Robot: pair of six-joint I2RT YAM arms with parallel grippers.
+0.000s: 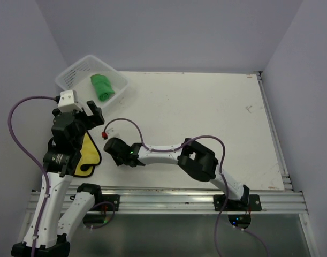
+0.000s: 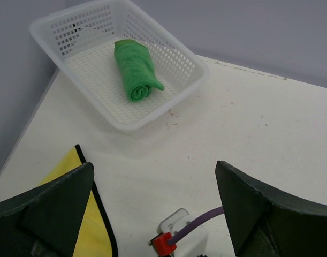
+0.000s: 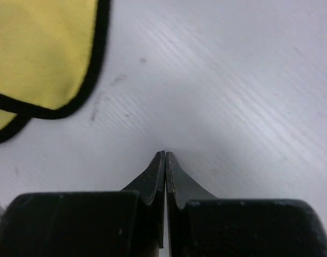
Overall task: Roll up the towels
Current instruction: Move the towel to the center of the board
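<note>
Nearby, black-edged yellow towel (image 3: 40, 53) lies flat; right claw (image 3: 165, 155) closed, empty; left claw (image 2: 155, 167) wide.

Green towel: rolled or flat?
Rolled. The green towel lies as a tight cylinder inside the white basket, and the spiral of its end shows in the left wrist view.

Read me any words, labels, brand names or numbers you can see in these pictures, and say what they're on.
No readable text anywhere. The white basket, green towel, yellow towel and table show no lettering, labels or numbers.
</note>
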